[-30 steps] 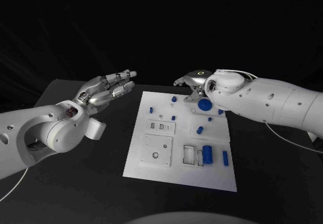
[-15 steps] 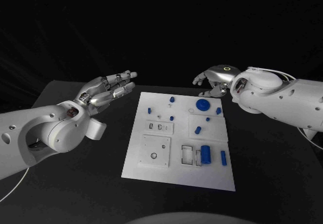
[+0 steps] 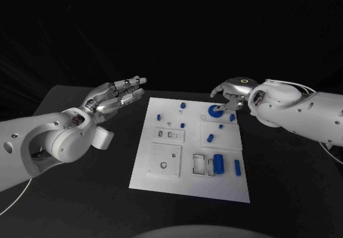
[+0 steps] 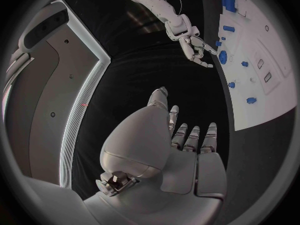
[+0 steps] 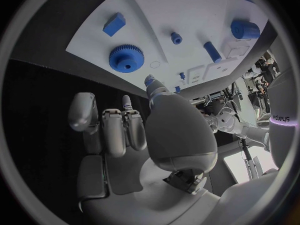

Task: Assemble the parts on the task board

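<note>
While the left hand (image 3: pixel 114 95) hovers beside the task board (image 3: pixel 189 184) with fingers wide apart (holding nothing), the blue parts (image 3: pixel 218 163) lie on the board; the gear (image 3: pixel 215 110) lies just beside the right hand (image 3: pixel 233 94), whose fingers are loosely curled and empty.

One task board (image 3: pixel 187 184), two hands

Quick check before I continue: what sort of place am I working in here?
Likely a robotics lab or test bench: a black table carries a white task board with small blue parts like a toothed gear, dark backdrop behind.
</note>
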Available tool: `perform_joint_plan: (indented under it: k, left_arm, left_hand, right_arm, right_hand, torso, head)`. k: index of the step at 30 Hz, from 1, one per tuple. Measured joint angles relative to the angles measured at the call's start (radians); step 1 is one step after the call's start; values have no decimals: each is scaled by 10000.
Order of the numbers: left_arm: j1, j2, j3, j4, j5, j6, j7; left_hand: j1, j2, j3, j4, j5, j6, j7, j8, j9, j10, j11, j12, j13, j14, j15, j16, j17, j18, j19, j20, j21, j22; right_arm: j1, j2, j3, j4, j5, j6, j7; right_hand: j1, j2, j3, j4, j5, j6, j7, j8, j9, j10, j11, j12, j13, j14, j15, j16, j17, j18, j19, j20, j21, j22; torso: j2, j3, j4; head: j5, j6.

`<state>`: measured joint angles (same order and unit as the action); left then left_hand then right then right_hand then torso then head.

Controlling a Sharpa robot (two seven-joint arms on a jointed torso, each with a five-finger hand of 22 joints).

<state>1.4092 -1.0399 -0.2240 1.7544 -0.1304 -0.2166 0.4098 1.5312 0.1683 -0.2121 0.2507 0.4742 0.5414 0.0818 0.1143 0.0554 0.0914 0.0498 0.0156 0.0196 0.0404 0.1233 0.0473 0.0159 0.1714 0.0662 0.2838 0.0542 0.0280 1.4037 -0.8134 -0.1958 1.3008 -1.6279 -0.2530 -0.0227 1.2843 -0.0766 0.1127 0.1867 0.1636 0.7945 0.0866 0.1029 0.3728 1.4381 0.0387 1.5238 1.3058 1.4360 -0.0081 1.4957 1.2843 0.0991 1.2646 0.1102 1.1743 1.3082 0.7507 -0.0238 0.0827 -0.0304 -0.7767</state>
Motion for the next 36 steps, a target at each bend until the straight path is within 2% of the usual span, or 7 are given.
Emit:
perform_joint_plan:
  k: [2, 8, 12, 15, 24, 29, 36]
  left_arm:
    - [-2, 0, 0, -3, -2, 9, 0]
    - [-7, 5, -1, -25, -10, 36, 1]
    - [-9, 14, -1, -32, -19, 55, 3]
    - [-9, 16, -1, -37, -28, 70, 3]
    - [-10, 17, -1, -48, -45, 108, 3]
    - [-11, 23, -1, -59, -55, 133, 3]
    - [-16, 50, -1, -68, -76, 176, 9]
  left_hand:
    - [41, 41, 29, -29, 0, 0, 0, 0, 0, 0, 0, 0, 0, 0, 0, 39, 0, 0, 0, 0, 0, 0]
    - [41, 41, 37, -37, 0, 0, 0, 21, 0, 58, 40, 0, 10, 65, 65, 75, 10, 0, 0, 0, 39, 0]
    - [122, 65, 58, -58, 0, 0, 0, 40, 0, 520, 93, 110, 118, 161, 161, 222, 47, 1, 37, 36, 39, 0]
    - [134, 53, 58, -58, 40, 0, 0, 40, -1, 536, 108, 110, 123, 161, 161, 222, 47, 0, 37, 36, 39, 0]
    - [133, 53, 58, -58, 40, 0, 0, 39, -1, 536, 108, 110, 132, 195, 195, 270, 56, 1, 37, 36, 77, 1]
    - [133, 53, 58, -58, 40, 0, 0, 39, -1, 536, 107, 110, 132, 195, 195, 270, 55, 0, 37, 36, 77, 2]
    - [133, 53, 58, -58, 40, 54, 55, 89, 8, 646, 141, 110, 151, 249, 249, 339, 70, 1, 73, 73, 117, 5]
  right_arm:
    - [-28, 1, 0, -18, -23, 9, -5]
    - [-68, 16, -1, -84, -145, 61, -38]
    - [-92, 25, -1, -131, -217, 124, -91]
    - [-111, 33, -1, -171, -267, 191, -143]
    - [-257, 107, 0, -294, -398, 394, -278]
    - [-311, 167, 0, -383, -442, 482, -347]
    - [-344, 250, -1, -546, -474, 545, -413]
  right_hand:
    - [0, -1, -10, 10, 396, 135, 24, 0, 99, 222, 7, 405, 26, 242, -29, 619, 211, -78, 500, -55, 710, 0]
    - [126, -125, 197, -81, 1688, 259, 6, 0, 320, 285, -105, 434, 26, 284, -124, 718, 238, -469, 1772, -223, 2359, -1]
    - [149, -148, 340, -115, 2262, 293, -28, 0, 409, 253, -137, 434, 26, 286, -205, 718, 238, -633, 1987, -282, 3082, -1]
    - [187, -186, 409, -129, 2313, 293, -28, 0, 449, 253, -136, 434, 26, 306, -247, 718, 237, -775, 2021, -317, 3465, -2]
    - [230, -229, 478, -198, 2293, 328, 7, 0, 632, 252, -136, 433, 24, 305, -247, 718, 236, -774, 2021, -317, 3666, -2]
    - [186, -273, 464, -184, 1749, 246, 89, 0, 886, 252, -136, 433, 24, 305, -246, 718, 236, -775, 2021, -317, 3682, -4]
    - [190, -268, 477, -143, 2027, 198, 62, 1, 995, 253, -135, 433, 23, 305, -246, 718, 235, -774, 2021, -317, 3640, -4]
  torso:
    - [0, -4, 3]
    - [-1, -11, 0]
    - [-1, -14, 0]
    - [-3, -14, 0]
    - [-6, -9, 0]
    - [-6, -6, 0]
    - [-4, -8, 6]
  head:
    - [12, -1]
    - [47, -9]
    - [25, -7]
    - [16, -5]
    - [41, -30]
    - [70, -46]
    - [45, -84]
